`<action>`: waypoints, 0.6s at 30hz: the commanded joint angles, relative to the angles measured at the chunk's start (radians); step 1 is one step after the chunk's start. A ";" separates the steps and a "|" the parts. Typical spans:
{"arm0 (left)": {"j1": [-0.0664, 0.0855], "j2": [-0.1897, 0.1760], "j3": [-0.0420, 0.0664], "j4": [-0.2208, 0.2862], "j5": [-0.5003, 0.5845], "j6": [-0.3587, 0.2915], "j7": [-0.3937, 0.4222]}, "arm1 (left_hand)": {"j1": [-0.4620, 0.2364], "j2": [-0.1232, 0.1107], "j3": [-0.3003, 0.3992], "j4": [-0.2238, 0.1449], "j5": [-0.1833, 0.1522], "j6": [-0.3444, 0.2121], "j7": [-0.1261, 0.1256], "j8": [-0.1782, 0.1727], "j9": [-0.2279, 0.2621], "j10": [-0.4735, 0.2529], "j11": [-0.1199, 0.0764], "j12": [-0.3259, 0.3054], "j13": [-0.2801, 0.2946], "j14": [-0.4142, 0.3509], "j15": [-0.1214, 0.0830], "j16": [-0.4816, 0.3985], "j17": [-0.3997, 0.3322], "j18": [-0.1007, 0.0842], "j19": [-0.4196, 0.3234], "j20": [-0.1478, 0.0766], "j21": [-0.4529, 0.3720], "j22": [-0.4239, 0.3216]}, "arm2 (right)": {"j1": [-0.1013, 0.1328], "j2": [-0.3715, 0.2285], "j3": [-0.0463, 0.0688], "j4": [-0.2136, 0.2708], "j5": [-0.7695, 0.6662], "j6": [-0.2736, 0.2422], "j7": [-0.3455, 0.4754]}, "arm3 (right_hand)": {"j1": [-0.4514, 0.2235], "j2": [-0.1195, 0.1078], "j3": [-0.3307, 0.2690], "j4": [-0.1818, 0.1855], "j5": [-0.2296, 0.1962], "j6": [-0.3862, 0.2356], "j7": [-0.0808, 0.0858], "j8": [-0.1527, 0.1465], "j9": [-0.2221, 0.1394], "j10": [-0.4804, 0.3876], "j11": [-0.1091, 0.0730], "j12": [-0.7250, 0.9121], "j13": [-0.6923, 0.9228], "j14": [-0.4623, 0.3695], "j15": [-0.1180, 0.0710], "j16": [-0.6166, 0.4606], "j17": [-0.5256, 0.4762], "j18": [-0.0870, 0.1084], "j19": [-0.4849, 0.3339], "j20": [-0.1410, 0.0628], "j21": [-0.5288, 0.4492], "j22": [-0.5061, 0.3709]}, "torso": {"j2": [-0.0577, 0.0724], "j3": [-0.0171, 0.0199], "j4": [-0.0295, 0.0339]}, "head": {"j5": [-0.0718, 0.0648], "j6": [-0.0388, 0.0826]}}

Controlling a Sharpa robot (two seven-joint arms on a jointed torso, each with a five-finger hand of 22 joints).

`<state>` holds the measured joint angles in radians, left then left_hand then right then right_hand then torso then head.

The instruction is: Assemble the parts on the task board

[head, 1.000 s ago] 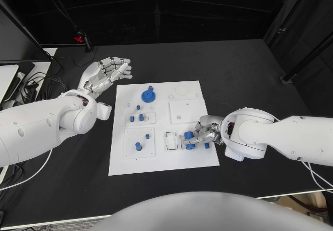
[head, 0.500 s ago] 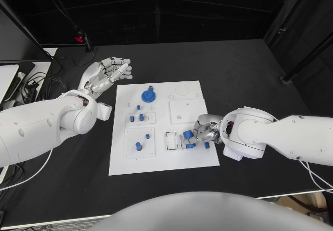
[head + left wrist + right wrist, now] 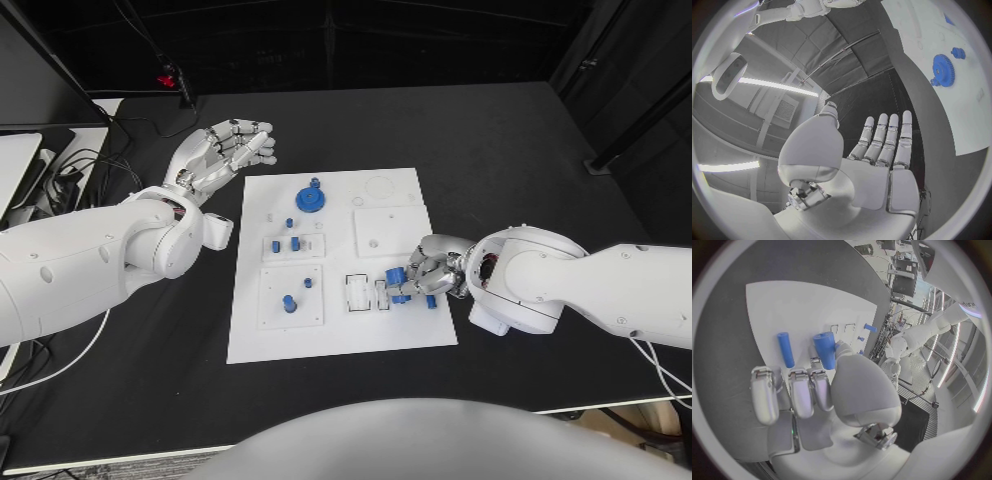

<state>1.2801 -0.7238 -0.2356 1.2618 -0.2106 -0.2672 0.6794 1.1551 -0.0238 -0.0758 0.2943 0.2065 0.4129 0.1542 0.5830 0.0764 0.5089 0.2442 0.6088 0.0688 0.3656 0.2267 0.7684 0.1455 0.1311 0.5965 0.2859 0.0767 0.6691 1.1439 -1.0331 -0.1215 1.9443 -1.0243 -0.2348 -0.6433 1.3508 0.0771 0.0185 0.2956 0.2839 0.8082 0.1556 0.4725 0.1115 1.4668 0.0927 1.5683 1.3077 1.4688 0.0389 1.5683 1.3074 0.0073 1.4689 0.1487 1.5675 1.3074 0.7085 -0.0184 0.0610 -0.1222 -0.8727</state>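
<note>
Peg [image 3: 824,350] sits pinched in the right hand [image 3: 428,278], over the board's [image 3: 339,335] near right part, pointing away from the palm. Left hand [image 3: 221,153] hangs spread, far left, holding nothing.

— How do the board [image 3: 335,330] and parts [image 3: 309,198] look?
— Matt white plate; smooth blue plastic pieces.
— And the rest?
— Tabletop [image 3: 490,140] matt black, hands [image 3: 224,148] silvery metal, arms [image 3: 87,265] glossy white.
</note>
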 commanded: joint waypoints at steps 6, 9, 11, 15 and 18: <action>0.000 -0.003 0.001 0.001 0.002 0.012 0.050 | -0.001 0.012 -0.004 0.000 0.006 -0.005 0.131 0.005 -0.001 -0.008 -0.002 0.007 -0.002 -0.004 -0.002 0.005 -0.001 0.000 0.003 0.002 0.003 -0.001 | -0.005 -0.041 -0.005 0.030 0.095 -0.066 0.052 | -0.013 -0.020 0.145 -0.114 0.048 0.027 0.001 -0.017 -0.001 0.104 -0.001 0.002 0.263 0.102 -0.001 0.002 0.263 -0.007 0.102 -0.003 0.003 0.263 | -0.001 -0.0009 -0.0006 | 0.006 0.000; 0.000 -0.002 0.001 0.000 0.002 0.012 0.049 | -0.001 0.012 -0.004 0.000 0.006 -0.005 0.131 0.005 -0.001 -0.008 -0.002 0.007 -0.002 -0.004 -0.002 0.005 -0.001 0.000 0.003 0.002 0.003 -0.001 | -0.005 -0.052 -0.005 0.045 0.114 -0.077 0.069 | -0.019 -0.028 0.148 -0.114 0.069 0.032 0.001 -0.022 -0.002 0.104 -0.001 0.002 0.263 0.102 -0.001 0.002 0.263 -0.007 0.102 -0.002 0.003 0.263 | -0.001 -0.0013 -0.0011 | 0.006 0.000; -0.001 -0.001 0.001 -0.001 0.002 0.013 0.049 | -0.001 0.013 -0.004 0.000 0.006 -0.006 0.131 0.006 -0.001 -0.009 -0.002 0.007 -0.002 -0.004 -0.001 0.005 -0.002 0.000 0.002 0.002 0.003 -0.001 | -0.004 -0.059 -0.005 0.056 0.129 -0.083 0.082 | -0.021 -0.031 0.148 -0.114 0.074 0.034 0.001 -0.024 -0.002 0.104 -0.001 0.002 0.263 0.102 -0.001 0.002 0.263 -0.007 0.102 -0.002 0.003 0.263 | 0.000 -0.0006 0.0006 | 0.004 0.000; -0.001 0.001 0.001 -0.001 0.002 0.013 0.049 | -0.001 0.014 -0.004 0.000 0.006 -0.007 0.131 0.006 -0.001 -0.010 -0.002 0.008 -0.002 -0.004 -0.001 0.006 -0.003 0.000 0.002 0.002 0.003 -0.002 | -0.004 -0.062 -0.004 0.064 0.162 -0.082 0.101 | -0.022 -0.032 0.148 -0.114 0.077 0.035 0.001 -0.024 -0.002 0.104 -0.001 0.002 0.263 0.102 -0.001 0.002 0.263 -0.007 0.102 -0.002 0.003 0.263 | 0.000 -0.0005 0.0010 | 0.007 0.000; -0.001 0.001 0.001 -0.002 0.002 0.013 0.049 | -0.001 0.014 -0.004 0.000 0.006 -0.007 0.131 0.006 -0.001 -0.010 -0.002 0.008 -0.002 -0.004 -0.001 0.006 -0.003 0.000 0.002 0.002 0.003 -0.002 | -0.004 -0.058 -0.004 0.065 0.198 -0.077 0.116 | -0.024 -0.034 0.147 -0.113 0.079 0.037 0.001 -0.025 -0.003 0.104 -0.001 0.002 0.263 0.102 -0.001 0.002 0.263 -0.007 0.102 -0.002 0.003 0.263 | 0.001 -0.0003 0.0015 | 0.007 0.000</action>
<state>1.2776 -0.7237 -0.2356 1.2599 -0.2105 -0.2652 0.6794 1.1508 -0.0195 -0.0758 0.2943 0.2065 0.4129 0.1543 0.5830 0.0766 0.5054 0.2407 0.6129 0.0681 0.3656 0.2267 0.7684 0.1438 0.1311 0.5965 0.2859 0.0767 0.6692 1.1388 -1.0935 -0.1262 2.0061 -0.8959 -0.2987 -0.5730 1.3261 0.0524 0.0910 0.2564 0.3599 0.8235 0.1714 0.4421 0.1079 1.4667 0.0928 1.5683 1.3077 1.4687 0.0390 1.5683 1.3074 0.0073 1.4688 0.1488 1.5675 1.3074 0.7081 -0.0190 0.0609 -0.1158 -0.8727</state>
